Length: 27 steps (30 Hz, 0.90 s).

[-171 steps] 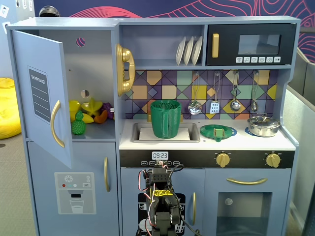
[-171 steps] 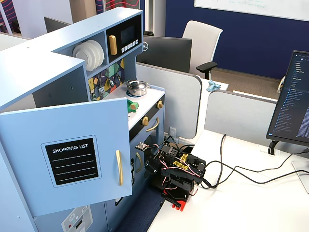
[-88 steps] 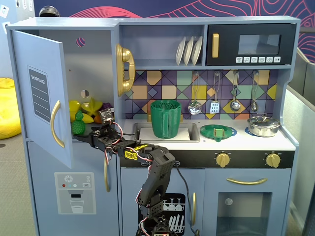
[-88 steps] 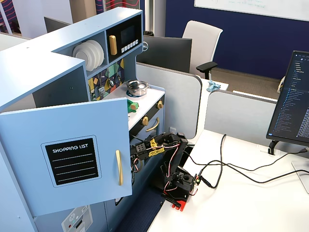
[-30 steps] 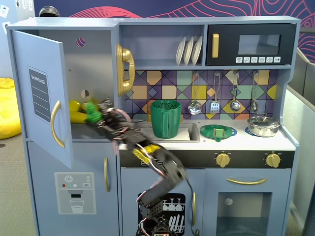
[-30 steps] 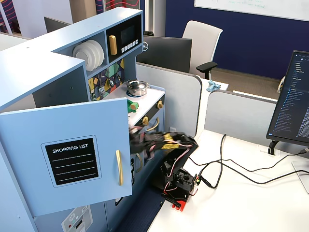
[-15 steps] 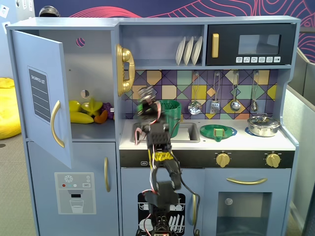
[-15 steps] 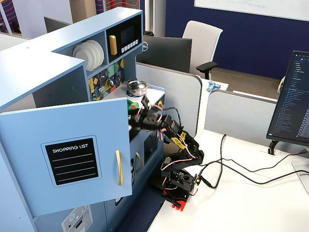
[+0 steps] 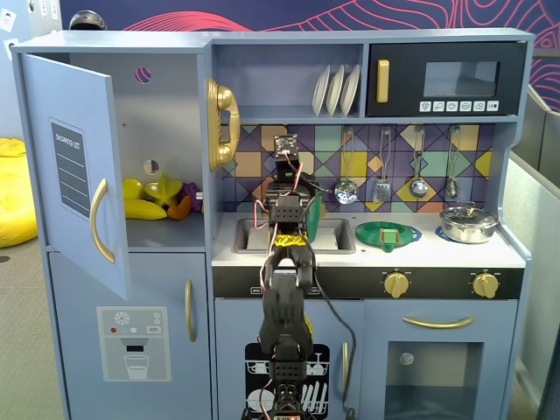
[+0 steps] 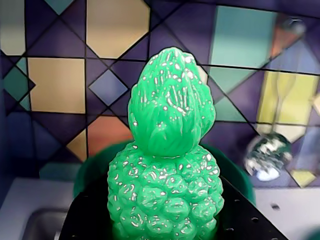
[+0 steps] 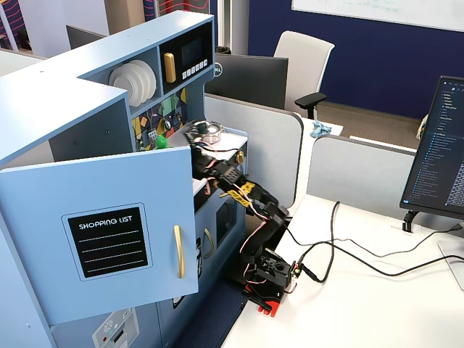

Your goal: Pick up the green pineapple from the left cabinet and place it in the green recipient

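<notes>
Now the arm [image 9: 284,306] rises in front of the toy kitchen and bends forward over the sink [image 9: 337,234], its wrist up near the tiled wall. Only the wrist view shows the pincer [image 10: 165,227] closed on the pineapple [image 10: 167,165], held upright, with the dark-green cup [image 10: 90,170] rimmed just behind it. A fixed view shows the cabinet [image 9: 162,131] with its door [image 9: 74,166] swung open and yellow fruit [image 9: 144,199] inside.

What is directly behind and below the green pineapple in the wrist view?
The green pineapple stands before a dark green rim, apparently the green recipient, with the tiled backsplash beyond. The recipient's inside is hidden.
</notes>
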{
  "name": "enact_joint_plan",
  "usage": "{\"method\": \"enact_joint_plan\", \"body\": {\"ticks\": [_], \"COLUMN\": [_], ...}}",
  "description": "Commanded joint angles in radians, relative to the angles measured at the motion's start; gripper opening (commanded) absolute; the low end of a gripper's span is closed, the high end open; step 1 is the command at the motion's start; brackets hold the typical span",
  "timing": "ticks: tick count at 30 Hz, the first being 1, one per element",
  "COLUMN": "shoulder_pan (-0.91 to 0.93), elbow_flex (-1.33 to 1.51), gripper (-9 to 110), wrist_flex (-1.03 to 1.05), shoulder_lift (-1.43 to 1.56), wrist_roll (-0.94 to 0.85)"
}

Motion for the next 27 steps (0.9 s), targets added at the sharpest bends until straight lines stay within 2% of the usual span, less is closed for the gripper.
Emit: {"method": "enact_joint_plan", "body": {"ticks": [1,4,5,7,8,9,14,18,22,27], "shoulder_pan": [-0.018,-0.025,-0.023,-0.008,0.002,0.006,0.015,0.017,-0.009,-0.028], "elbow_flex": [-0.233,-0.367,-0.399,-0.468,-0.486,-0.480,-0.380,-0.155,0.137,0.371], "gripper": [0,1,5,27,34,35,34,30,26,25], "wrist_flex": [-0.051,-0.028,-0.026,0.032,0.071,0.071,0.077,0.152,0.448,0.943], "shoulder_lift": [-0.144,-0.261,-0.291,-0.342,-0.356,-0.359,-0.276,-0.018,0.383,0.811], "wrist_roll": [-0.025,-0.058,-0.048,0.057,0.067,0.063,0.048,0.025,0.054,0.087]}}
